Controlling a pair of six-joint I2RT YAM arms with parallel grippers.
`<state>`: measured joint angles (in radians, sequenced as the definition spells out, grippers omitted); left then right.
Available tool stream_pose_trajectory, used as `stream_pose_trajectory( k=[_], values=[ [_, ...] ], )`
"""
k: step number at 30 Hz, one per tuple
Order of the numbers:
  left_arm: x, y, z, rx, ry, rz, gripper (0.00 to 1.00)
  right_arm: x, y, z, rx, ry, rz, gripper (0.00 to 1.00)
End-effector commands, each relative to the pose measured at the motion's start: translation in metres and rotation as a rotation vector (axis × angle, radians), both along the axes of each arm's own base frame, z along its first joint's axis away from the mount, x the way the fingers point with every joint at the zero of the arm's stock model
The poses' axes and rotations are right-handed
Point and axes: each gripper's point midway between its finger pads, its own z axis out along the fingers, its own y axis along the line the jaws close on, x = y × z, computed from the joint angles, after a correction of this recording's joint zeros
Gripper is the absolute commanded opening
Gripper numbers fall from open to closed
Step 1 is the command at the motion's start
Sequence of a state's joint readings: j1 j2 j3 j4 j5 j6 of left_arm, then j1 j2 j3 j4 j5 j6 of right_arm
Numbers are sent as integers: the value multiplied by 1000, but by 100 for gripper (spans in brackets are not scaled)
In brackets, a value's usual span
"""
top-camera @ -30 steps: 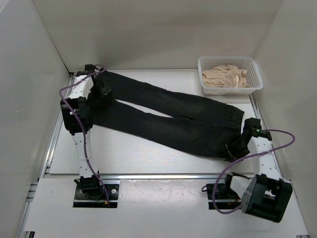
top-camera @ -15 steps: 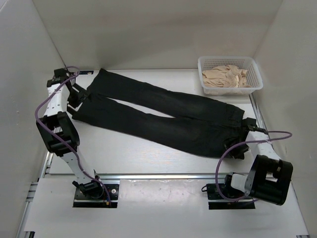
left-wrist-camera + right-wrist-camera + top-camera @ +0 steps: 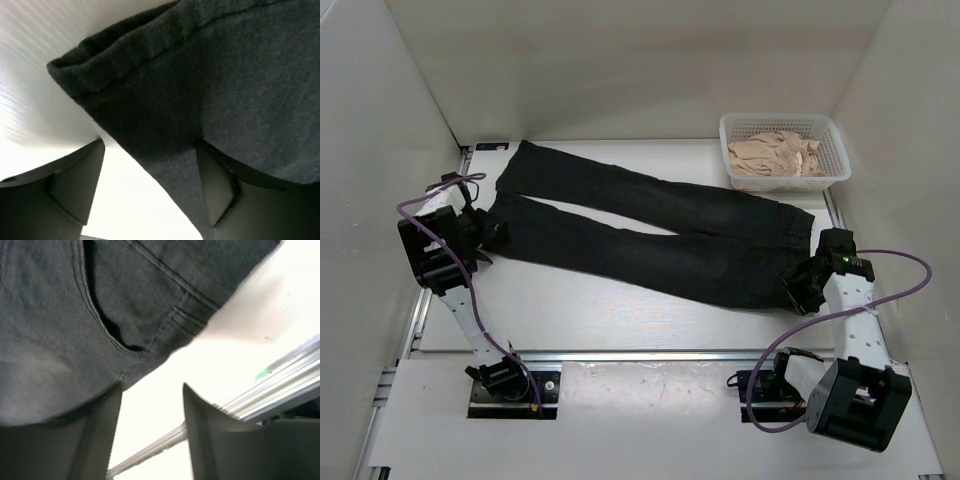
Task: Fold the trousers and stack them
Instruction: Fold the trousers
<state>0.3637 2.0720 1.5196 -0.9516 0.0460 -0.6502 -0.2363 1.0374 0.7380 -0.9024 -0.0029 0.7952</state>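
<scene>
The black trousers point(image 3: 720, 255) lie flat across the table, leg hems at the left and waist at the right. My left gripper point(image 3: 486, 232) is at the hem of the near leg. In the left wrist view it point(image 3: 150, 150) is open, with the hem corner point(image 3: 165, 150) lying between the fingers and under the right finger point(image 3: 215, 190). My right gripper point(image 3: 800, 285) is at the near waist corner. In the right wrist view it point(image 3: 151, 387) is open, its left finger point(image 3: 100, 440) above the fabric edge by the pocket point(image 3: 115, 335), with white table in the gap.
A white basket point(image 3: 782, 118) holding beige cloth point(image 3: 775, 153) stands at the back right, just behind the waist. White walls close in the left, back and right. A metal rail point(image 3: 650, 355) runs along the table's near edge.
My left gripper has moved from the far left corner down towards me to the near leg's hem. My right gripper has shifted slightly at the waist corner. The trousers lie much as before.
</scene>
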Motion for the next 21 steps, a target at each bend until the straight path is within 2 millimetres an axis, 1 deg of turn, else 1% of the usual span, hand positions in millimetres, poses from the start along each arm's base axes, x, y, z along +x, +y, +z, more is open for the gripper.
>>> stream_pose_trajectory(
  k=[1, 2, 3, 4, 5, 6, 7, 8, 9, 10, 11, 12, 13, 14, 15, 16, 17, 18, 20, 21],
  values=[
    [9, 1, -6, 29, -4, 15, 83, -18, 2, 5, -3, 24, 6, 60],
    [10, 2, -10, 26, 2, 24, 72, -17, 2, 9, -6, 12, 6, 66],
    [10, 2, -10, 26, 2, 25, 65, -23, 1, 9, -12, 28, 3, 73],
    [13, 4, -12, 36, 5, 26, 55, -23, 1, 9, -12, 28, 3, 79],
    [19, 7, -7, 42, -13, 26, 29, -23, -1, 9, -22, 31, 0, 79],
    [19, 7, -7, 42, -13, 26, 18, -23, -2, 9, -22, 31, -10, 79],
    [22, 8, -5, 46, -23, 26, 10, -20, -3, 6, -25, 21, -11, 80],
    [25, 9, 8, 58, -53, 18, 10, -17, -4, 6, -16, 14, -18, 80],
    [26, 10, 14, 63, -68, 18, 10, -16, -6, 1, -15, 18, -27, 80],
    [27, 11, 19, 76, -80, 20, 10, -9, -6, 0, -11, -13, -24, 80],
    [25, 11, 22, 78, -84, 20, 10, -9, -5, -6, -4, 3, -33, 80],
    [26, 12, 32, 88, -108, 12, 10, -3, -5, -10, 4, -4, -30, 80],
    [27, 10, 36, 83, -120, 10, 10, -2, -5, -14, 6, -8, -40, 77],
    [25, 9, 34, 80, -111, 10, 10, 2, -3, -16, 19, -27, -45, 77],
    [26, 8, 39, 75, -126, 8, 10, 4, -4, -20, 16, -40, -45, 75],
    [26, 8, 39, 77, -126, -1, 10, 7, -4, -28, 19, -56, -64, 72],
    [26, 8, 39, 77, -126, -1, 10, 9, -4, -31, 25, -64, -85, 68],
    [26, 8, 42, 80, -134, -1, 10, 11, -4, -34, 23, -73, -85, 66],
    [26, 8, 42, 80, -134, -1, 10, 14, -6, -43, 27, -64, -120, 65],
    [26, 9, 46, 83, -143, 0, 10, 10, -8, -48, 17, -43, -125, 63]
  ],
)
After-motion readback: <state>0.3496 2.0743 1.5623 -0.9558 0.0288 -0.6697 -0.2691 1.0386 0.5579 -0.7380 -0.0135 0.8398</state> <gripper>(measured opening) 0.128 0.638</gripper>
